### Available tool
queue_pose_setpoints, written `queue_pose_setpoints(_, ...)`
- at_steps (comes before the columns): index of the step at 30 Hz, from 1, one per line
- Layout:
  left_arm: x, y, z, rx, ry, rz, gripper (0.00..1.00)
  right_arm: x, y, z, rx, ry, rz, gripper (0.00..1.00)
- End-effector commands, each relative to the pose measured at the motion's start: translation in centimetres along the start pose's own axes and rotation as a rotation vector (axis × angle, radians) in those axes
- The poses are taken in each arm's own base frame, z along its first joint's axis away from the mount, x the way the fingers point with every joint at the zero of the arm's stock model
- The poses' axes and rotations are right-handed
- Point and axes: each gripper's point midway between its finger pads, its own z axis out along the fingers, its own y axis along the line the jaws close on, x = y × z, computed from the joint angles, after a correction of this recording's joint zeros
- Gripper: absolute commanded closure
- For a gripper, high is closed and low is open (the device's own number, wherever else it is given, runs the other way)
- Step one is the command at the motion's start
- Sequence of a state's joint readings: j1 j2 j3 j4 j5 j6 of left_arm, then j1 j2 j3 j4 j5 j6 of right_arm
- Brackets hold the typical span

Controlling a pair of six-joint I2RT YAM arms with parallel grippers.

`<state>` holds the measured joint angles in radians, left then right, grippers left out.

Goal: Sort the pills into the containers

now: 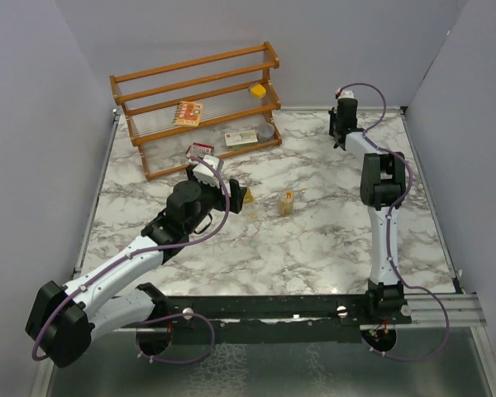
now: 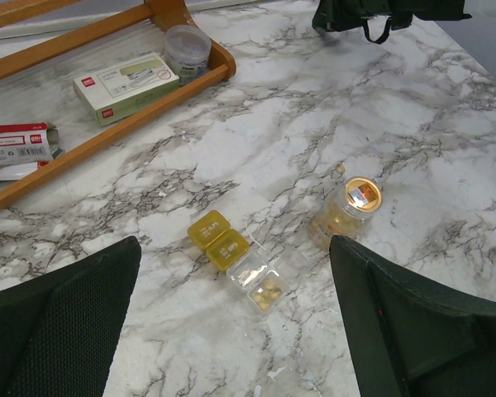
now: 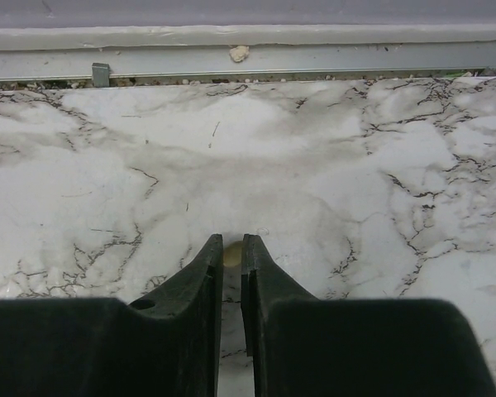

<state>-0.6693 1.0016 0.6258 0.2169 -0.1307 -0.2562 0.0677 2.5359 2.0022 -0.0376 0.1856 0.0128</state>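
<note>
A round amber jar (image 1: 288, 203) stands mid-table; in the left wrist view (image 2: 350, 210) it holds yellowish pills. Left of it lies a small squarish yellow box (image 1: 248, 196); in the left wrist view (image 2: 219, 240) it shows two yellow lids joined to clear compartments, one holding several pills (image 2: 267, 292). My left gripper (image 1: 231, 194) hovers wide open and empty above the box (image 2: 234, 248). My right gripper (image 1: 337, 141) is at the table's far edge, its jaws (image 3: 232, 248) closed down on a small yellowish pill (image 3: 232, 254) at the marble.
A wooden rack (image 1: 198, 107) stands at the back left with card packets (image 2: 124, 83), a round grey tin (image 2: 187, 48) and a small yellow item (image 1: 257, 90). A metal rail and wall (image 3: 248, 58) run just beyond the right gripper.
</note>
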Motion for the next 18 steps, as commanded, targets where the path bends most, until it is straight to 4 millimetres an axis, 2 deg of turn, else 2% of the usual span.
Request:
queue_pose_setpoints(1, -1.0, -0.5, 0.0, 0.023, -0.038, -0.012, 0.01, 3.2, -0.4, 0.8, -0.003, 0.065, -0.017, 0.89)
queue_pose_setpoints(10, -0.9, -0.5, 0.0, 0.024, -0.036, -0.011, 0.01, 0.0, -0.8, -1.2, -0.005, 0.002, -0.009, 0.93)
queue_pose_setpoints(18, -1.1, -0.5, -0.2, 0.024, -0.046, -0.016, 0.01, -4.4, -0.8, -4.5, -0.037, -0.080, 0.026, 0.96)
